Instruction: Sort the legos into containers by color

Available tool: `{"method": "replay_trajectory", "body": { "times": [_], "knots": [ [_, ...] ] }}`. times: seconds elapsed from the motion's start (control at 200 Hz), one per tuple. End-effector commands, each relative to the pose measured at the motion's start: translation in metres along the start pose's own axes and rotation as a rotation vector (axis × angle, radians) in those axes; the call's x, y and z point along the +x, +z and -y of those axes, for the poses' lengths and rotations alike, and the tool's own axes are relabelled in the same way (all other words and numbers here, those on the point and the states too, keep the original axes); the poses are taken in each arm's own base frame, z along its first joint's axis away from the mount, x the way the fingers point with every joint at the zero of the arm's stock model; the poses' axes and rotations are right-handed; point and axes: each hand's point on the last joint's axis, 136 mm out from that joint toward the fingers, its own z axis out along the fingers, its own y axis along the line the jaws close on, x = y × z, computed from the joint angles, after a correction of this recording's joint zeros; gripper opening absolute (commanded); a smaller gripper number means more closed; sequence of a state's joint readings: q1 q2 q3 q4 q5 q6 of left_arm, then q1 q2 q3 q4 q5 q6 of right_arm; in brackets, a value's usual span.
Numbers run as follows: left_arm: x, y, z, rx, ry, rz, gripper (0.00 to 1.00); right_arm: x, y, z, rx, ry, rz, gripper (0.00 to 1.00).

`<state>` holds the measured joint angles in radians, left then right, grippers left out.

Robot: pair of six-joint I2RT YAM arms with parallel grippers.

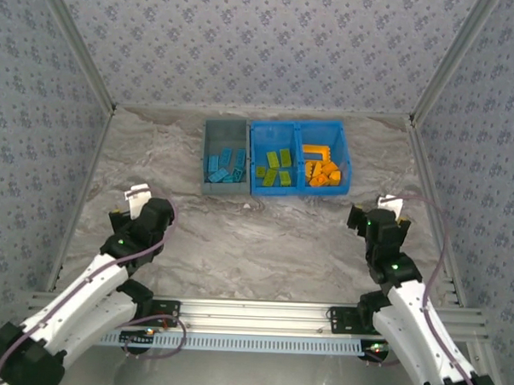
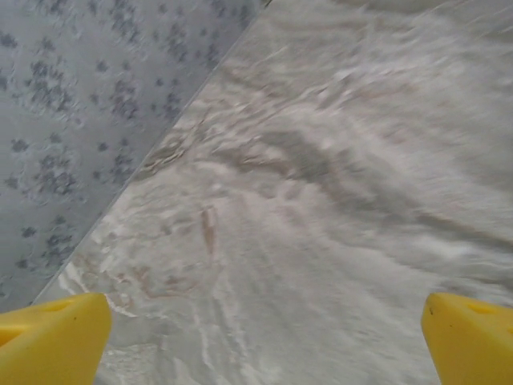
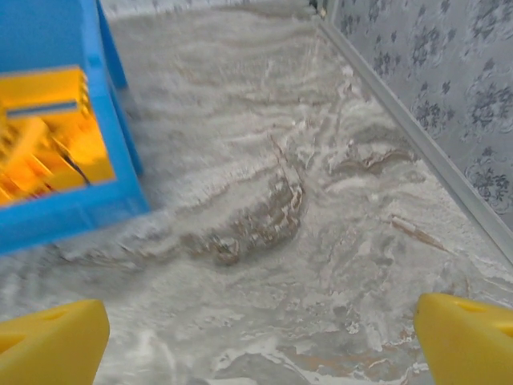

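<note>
Legos lie grouped by color inside the containers at the far middle of the marbled table [image 1: 263, 244]. Blue bricks [image 1: 227, 166] fill the grey-blue bin [image 1: 206, 156] on the left. Touching it on the right is the bright blue bin [image 1: 298, 124], with lime green bricks [image 1: 275, 169] in its left compartment and orange bricks [image 1: 322, 168], including an open frame piece, in its right compartment. No brick is visible loose on the table, so the sorting looks finished.

The left gripper [image 1: 137, 196] hangs near the left wall, well apart from the bins. Its yellow fingertips [image 2: 52, 337] are spread wide with nothing between them. The right gripper [image 1: 391, 204] hangs near the right wall, just short of the orange compartment, equally wide and empty. Both probably move empty because nothing is left to carry.
</note>
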<state>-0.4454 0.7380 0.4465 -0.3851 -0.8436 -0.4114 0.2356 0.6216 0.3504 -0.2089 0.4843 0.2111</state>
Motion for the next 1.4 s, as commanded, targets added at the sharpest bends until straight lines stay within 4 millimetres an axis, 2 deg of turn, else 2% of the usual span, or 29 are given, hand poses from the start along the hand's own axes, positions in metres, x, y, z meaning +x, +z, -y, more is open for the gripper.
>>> {"method": "replay_trajectory", "body": {
  "times": [0.0, 0.095, 0.14, 0.235, 0.345, 0.44, 0.555, 0.625, 0.68, 0.735, 0.804, 0.814, 0.849, 0.894, 0.929, 0.999, 1.394],
  "knots": [
    [-0.019, 0.025, -0.002, -0.011, -0.042, 0.081, 0.99, -0.029, 0.016, 0.001, 0.027, -0.001, 0.162, 1.00],
    [0.007, 0.055, -0.012, -0.038, -0.098, 0.020, 0.99, -0.017, 0.037, 0.002, 0.036, 0.012, 0.136, 1.00],
    [0.012, 0.064, -0.016, -0.045, -0.117, -0.013, 1.00, -0.013, 0.047, 0.000, 0.022, 0.019, 0.126, 1.00],
    [0.000, 0.079, -0.014, -0.046, -0.106, 0.022, 0.99, -0.010, 0.067, -0.006, -0.009, 0.017, 0.112, 1.00],
    [-0.008, 0.104, -0.001, -0.011, -0.069, -0.001, 0.99, -0.023, 0.088, -0.015, -0.045, 0.038, 0.141, 1.00],
    [-0.021, 0.121, 0.009, 0.016, -0.066, 0.020, 1.00, -0.027, 0.107, -0.027, -0.079, -0.038, 0.100, 1.00],
    [-0.034, 0.133, 0.012, 0.035, -0.152, 0.098, 0.99, -0.029, 0.115, -0.030, -0.107, -0.074, 0.141, 1.00],
    [-0.032, 0.137, 0.019, 0.067, -0.171, 0.142, 0.99, -0.020, 0.119, -0.025, -0.134, -0.031, 0.166, 1.00],
    [-0.031, 0.132, 0.035, 0.140, -0.120, 0.154, 0.99, -0.012, 0.123, -0.024, -0.134, -0.020, 0.171, 1.00],
    [-0.032, 0.127, 0.051, 0.202, -0.069, 0.195, 0.99, -0.013, 0.123, -0.022, -0.123, -0.017, 0.175, 1.00],
    [-0.020, 0.125, 0.069, 0.269, -0.008, 0.209, 0.99, -0.014, 0.127, -0.022, -0.113, -0.019, 0.166, 1.00],
    [-0.024, 0.125, 0.070, 0.272, -0.013, 0.235, 1.00, -0.015, 0.127, -0.022, -0.108, -0.019, 0.167, 1.00],
    [-0.025, 0.125, 0.069, 0.269, -0.017, 0.259, 1.00, -0.014, 0.130, -0.018, -0.067, -0.017, 0.141, 1.00],
    [-0.018, 0.132, 0.065, 0.245, -0.020, 0.160, 1.00, -0.014, 0.133, -0.016, -0.043, -0.017, 0.133, 1.00],
    [-0.025, 0.141, 0.065, 0.268, -0.046, 0.156, 1.00, -0.014, 0.132, -0.016, -0.038, -0.021, 0.128, 1.00],
    [-0.022, 0.140, 0.059, 0.272, -0.079, 0.143, 0.99, -0.014, 0.133, -0.016, -0.037, -0.021, 0.129, 1.00],
    [-0.022, 0.140, 0.059, 0.273, -0.076, 0.148, 1.00, -0.014, 0.133, -0.017, -0.038, -0.024, 0.128, 1.00]
  ]
}}
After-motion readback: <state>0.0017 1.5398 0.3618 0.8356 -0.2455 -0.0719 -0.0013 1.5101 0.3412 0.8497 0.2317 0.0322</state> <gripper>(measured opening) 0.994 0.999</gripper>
